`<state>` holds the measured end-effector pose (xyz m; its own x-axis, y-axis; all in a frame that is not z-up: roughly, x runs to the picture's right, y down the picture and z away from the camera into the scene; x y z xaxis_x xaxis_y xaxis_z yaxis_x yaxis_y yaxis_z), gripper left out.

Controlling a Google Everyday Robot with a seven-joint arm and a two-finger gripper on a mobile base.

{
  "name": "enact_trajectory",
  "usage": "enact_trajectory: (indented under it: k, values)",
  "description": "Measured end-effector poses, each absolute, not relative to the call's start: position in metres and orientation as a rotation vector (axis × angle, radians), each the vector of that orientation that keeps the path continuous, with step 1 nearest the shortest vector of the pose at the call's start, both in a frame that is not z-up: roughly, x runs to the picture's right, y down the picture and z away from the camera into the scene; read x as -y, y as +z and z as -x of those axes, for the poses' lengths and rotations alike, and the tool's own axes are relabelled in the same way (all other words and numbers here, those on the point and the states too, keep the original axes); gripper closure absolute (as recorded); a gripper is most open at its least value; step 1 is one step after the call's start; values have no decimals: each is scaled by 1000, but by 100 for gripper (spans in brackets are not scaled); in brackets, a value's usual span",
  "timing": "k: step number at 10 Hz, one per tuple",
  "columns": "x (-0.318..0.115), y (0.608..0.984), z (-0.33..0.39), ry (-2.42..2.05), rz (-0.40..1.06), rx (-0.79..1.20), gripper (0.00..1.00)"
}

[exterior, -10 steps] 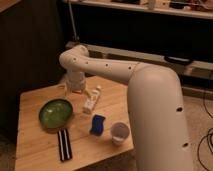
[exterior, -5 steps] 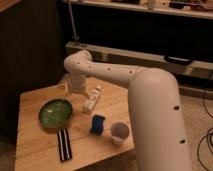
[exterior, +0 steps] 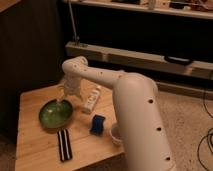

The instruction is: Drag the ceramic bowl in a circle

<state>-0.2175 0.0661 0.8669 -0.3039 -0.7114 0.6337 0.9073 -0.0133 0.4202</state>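
Status: the ceramic bowl (exterior: 53,115) sits upright on the left half of the wooden worktop (exterior: 37,152), green glazed inside facing up, nothing in it. One frame cannot show how much of a circular path has been traced, and the worktop bears no mark of one. Judgement: the task is at the approach or contact stage, and the circle itself is most likely all left to do.

Gripper (exterior: 63,100): it hangs from the wrist at the bowl's far right rim, pointing down, with its tip at or just over the rim edge. Touching or just clear: cannot tell. The gripper is spread, not closed or pinching the rim.

Relation: the bowl lies mostly forward and left of the gripper. The bowl's centre is offset from the tip, so any hold would be on the rim, not in the middle.

Neighbours, relevant to a sweep:
- long white object (exterior: 91,99) just right of the gripper, near the bowl's right side
- black striped object (exterior: 64,144) in front of the bowl, close to its near rim
- blue object (exterior: 97,124) to the right, apart from the bowl
- small whitish cup (exterior: 115,134) beyond that, partly behind the arm

Left to do, as judged: secure the rim, then slide the bowl round a loop tight enough to miss the white and striped objects.
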Motion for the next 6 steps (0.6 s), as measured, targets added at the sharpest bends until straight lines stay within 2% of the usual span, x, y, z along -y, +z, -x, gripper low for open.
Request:
enact_trajectory:
  k: [4,6]
  values:
    - [-85,885,225,-1641,280,1059,21]
    - [-92,884,231,-1660,270,1095,37]
